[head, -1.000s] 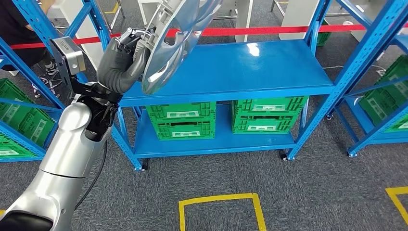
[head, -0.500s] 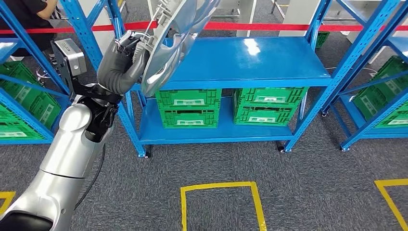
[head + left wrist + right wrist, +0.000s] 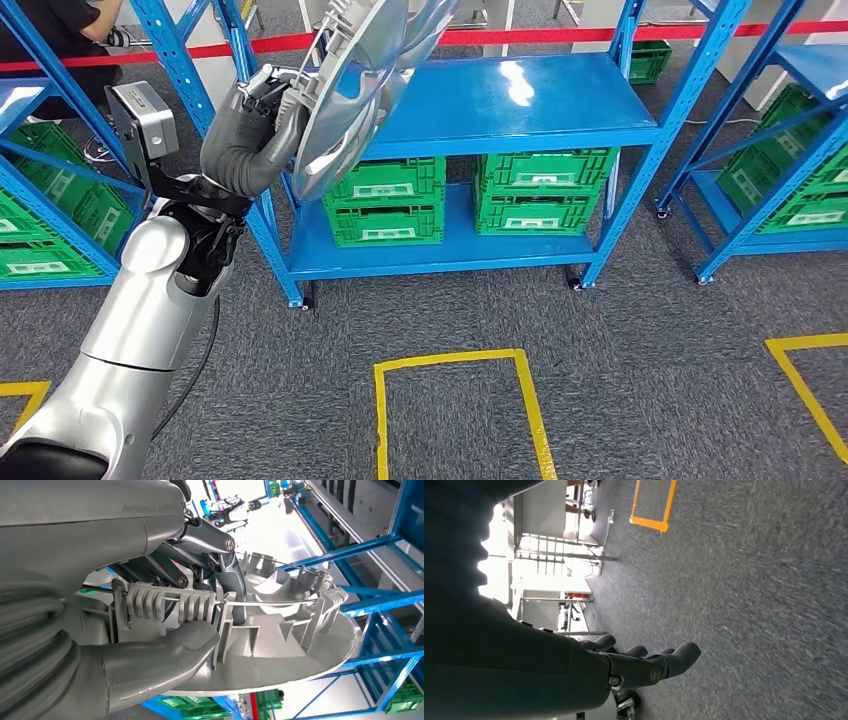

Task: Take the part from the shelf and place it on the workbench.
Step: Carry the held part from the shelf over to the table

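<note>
Already the part (image 3: 350, 90), a silver wheel cover, is held off the shelf (image 3: 520, 100) and raised in front of its blue top board. It is clamped at its rim by the left hand (image 3: 250, 135); in the left wrist view the thumb (image 3: 165, 655) is seen pressed under the ribbed back of the cover (image 3: 280, 640) while darker fingers (image 3: 232, 580) are hooked over the wire ring. The cover is tilted, its shiny face turned toward the shelf. The right hand (image 3: 644, 667) is seen hanging over the grey carpet, fingers loosely apart, nothing held. Green crates (image 3: 385, 200) are stacked on the lower board of the shelf. A person (image 3: 50, 30) is partly seen behind the rack at the upper left. A yellow tape square (image 3: 460, 410) is marked on the floor. The pick-up is judged done; carrying and setting down are judged left. No tabletop is seen, so a turn or walk is probably needed first.
</note>
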### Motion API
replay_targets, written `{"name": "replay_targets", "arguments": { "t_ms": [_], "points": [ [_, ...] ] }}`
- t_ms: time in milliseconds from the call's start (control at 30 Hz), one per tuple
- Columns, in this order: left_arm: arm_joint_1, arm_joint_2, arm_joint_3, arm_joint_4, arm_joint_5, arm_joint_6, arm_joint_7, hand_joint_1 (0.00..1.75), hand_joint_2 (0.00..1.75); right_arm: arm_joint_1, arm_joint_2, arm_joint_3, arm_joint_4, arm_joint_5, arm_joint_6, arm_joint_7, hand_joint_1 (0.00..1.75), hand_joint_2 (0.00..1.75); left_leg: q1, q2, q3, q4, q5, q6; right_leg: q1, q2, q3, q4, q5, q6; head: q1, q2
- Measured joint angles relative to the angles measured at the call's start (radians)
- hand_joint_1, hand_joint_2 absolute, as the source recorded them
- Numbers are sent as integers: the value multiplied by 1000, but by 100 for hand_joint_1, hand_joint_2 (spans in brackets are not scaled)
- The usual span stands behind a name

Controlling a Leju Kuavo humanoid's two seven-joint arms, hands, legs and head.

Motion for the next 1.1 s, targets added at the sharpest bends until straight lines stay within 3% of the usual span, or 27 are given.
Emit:
{"name": "replay_targets", "arguments": {
  "t_ms": [33, 67, 100, 133, 200, 267, 300, 333, 400, 433, 467, 533, 567, 600, 633, 700, 767, 800, 833, 900, 933, 967, 1033, 1067, 1100],
  "points": [
    [0, 2, 0, 0, 0, 0, 0, 175, 175, 0, 0, 0, 0, 1, 1, 0, 0, 175, 4, 0, -12, 66, -48, -7, -1, 0, -17, 1, 15, 0, -1, 0],
    [1, 3, 0, 1, 0, 0, 1, 175, 175, 1, 0, 0, 0, 2, 1, 0, 0, 175, 9, 0, -17, 127, -72, -12, -3, -1, -35, 1, 30, 2, -1, 0],
    [1, 4, -1, 2, 0, 0, 1, 175, 175, 1, 0, 0, 0, 4, 1, 0, 0, 175, 13, 0, -13, 168, -69, -17, -4, -2, -55, 2, 45, 4, -1, 0],
    [2, 5, -1, 3, 0, 0, 1, 175, 175, 1, 0, 0, 0, 5, 0, 1, 0, 175, 16, 0, 5, 177, -45, -21, -6, -3, -75, 4, 59, 7, -1, 0],
    [2, 5, -1, 4, 1, 0, 2, 175, 175, 0, 0, 0, 0, 6, 0, 1, 0, 175, 21, 0, 92, 98, -4, -24, -10, -4, -109, 9, 85, 16, -1, 0],
    [1, 3, -1, 4, 3, 1, 1, 175, 175, 0, 0, 0, 0, 7, 0, 0, 0, 175, 19, -2, 200, -48, -32, -17, -12, -4, -130, 11, 109, 29, -1, 0],
    [0, 2, -1, 5, 3, 1, 1, 175, 175, 0, 0, -1, 0, 7, -2, 0, 0, 175, 16, -3, 229, -99, -52, -11, -12, -4, -134, 9, 121, 36, -1, 0],
    [0, 1, -1, 6, 4, 1, 0, 175, 175, 0, 0, -1, 0, 7, -3, 0, 0, 175, 10, -3, 239, -127, -59, -2, -13, -4, -137, 2, 135, 44, -1, 0],
    [1, 1, -1, 10, 5, 2, 0, 175, 175, 4, 0, -2, 0, 6, -5, 0, 0, 175, 8, 0, 222, -136, -38, 20, -17, -3, -143, -8, 146, 58, -1, 0],
    [1, 1, -1, 12, 5, 2, 0, 175, 175, 6, 0, -2, 0, 5, -6, 0, 0, 175, 9, 3, 213, -138, -24, 31, -19, -2, -151, 4, 123, 63, 0, 0],
    [1, 0, -1, 14, 5, 2, 0, 175, 175, 9, 1, -3, 0, 5, -6, 0, 0, 175, 11, 5, 201, -140, -9, 40, -20, -1, -163, 37, 79, 67, 0, 0],
    [1, -1, -1, 16, 5, 2, 1, 175, 175, 9, 1, -3, 0, 5, -7, 0, 0, 175, 10, 6, 167, -139, 21, 50, -20, 1, -194, 161, -32, 71, 0, 0],
    [2, -1, -1, 18, 5, 2, 0, 175, 175, 9, 2, -3, 0, 5, -8, -1, 0, 175, 8, 6, 148, -137, 36, 51, -19, 1, -203, 226, -63, 73, 0, 0],
    [2, -1, -1, 20, 5, 3, 0, 175, 175, 8, 1, -3, 0, 4, -10, -3, 0, 175, 7, 6, 128, -135, 49, 51, -19, 2, -203, 273, -69, 73, 0, 0],
    [3, -1, -1, 22, 5, 3, 0, 175, 175, 8, 1, -3, 0, 4, -12, -5, 0, 175, 6, 6, 108, -131, 62, 50, -18, 3, -189, 291, -52, 73, 0, 0],
    [3, 0, -1, 24, 5, 4, 0, 175, 175, 7, 1, -3, 0, 4, -14, -9, 0, 175, 6, 6, 71, -122, 85, 45, -17, 3, -110, 230, -9, 70, 0, 0],
    [3, 2, -1, 23, 5, 4, 0, 175, 175, 3, 1, -3, 0, 5, -12, -13, 0, 175, 4, 5, 44, -112, 104, 35, -13, 4, -4, 96, -31, 61, 0, 0],
    [2, 2, -2, 23, 5, 4, 0, 175, 175, 0, 1, -3, 0, 6, -9, -16, 0, 175, 4, 6, 37, -110, 113, 29, -10, 5, 28, 46, -51, 55, 0, 0],
    [1, 3, -2, 23, 6, 3, 0, 175, 175, -1, 1, -3, 0, 6, -6, -17, 0, 175, 3, 6, 33, -111, 123, 23, -7, 6, 39, 20, -62, 49, 0, 0],
    [-1, 4, -2, 26, 7, 1, -2, 175, 175, -1, 1, -3, 0, 7, 0, -17, 0, 175, 4, 6, 28, -115, 137, 11, -9, 5, 25, 13, -46, 35, 1, 0],
    [-1, 4, -2, 27, 8, 1, -2, 175, 175, -1, 2, -3, 0, 7, 3, -17, 0, 175, 5, 5, 21, -106, 120, 4, -11, 3, 15, 11, -33, 28, 0, 0],
    [-2, 5, -2, 29, 10, 0, -3, 175, 175, -1, 2, -3, 1, 7, 5, -17, 0, 175, 7, 4, 10, -79, 85, -1, -13, 1, 4, 9, -20, 22, -1, 0],
    [-2, 6, -3, 34, 12, 0, -4, 175, 175, -1, 2, -3, 1, 8, 6, -17, 0, 175, 10, 3, -16, 31, -20, -10, -14, -1, -22, 9, 6, 15, -3, 0],
    [-2, 6, -4, 38, 12, -1, -4, 175, 175, -1, 2, -3, 1, 8, 6, -18, 0, 175, 11, 3, -25, 95, -57, -13, -14, -1, -38, 10, 19, 14, -4, 0],
    [-1, 6, -4, 43, 12, -1, -5, 175, 175, -1, 2, -3, 1, 8, 6, -18, 0, 175, 11, 3, -25, 144, -71, -14, -13, -1, -54, 11, 31, 15, -4, 0]
  ]
}}
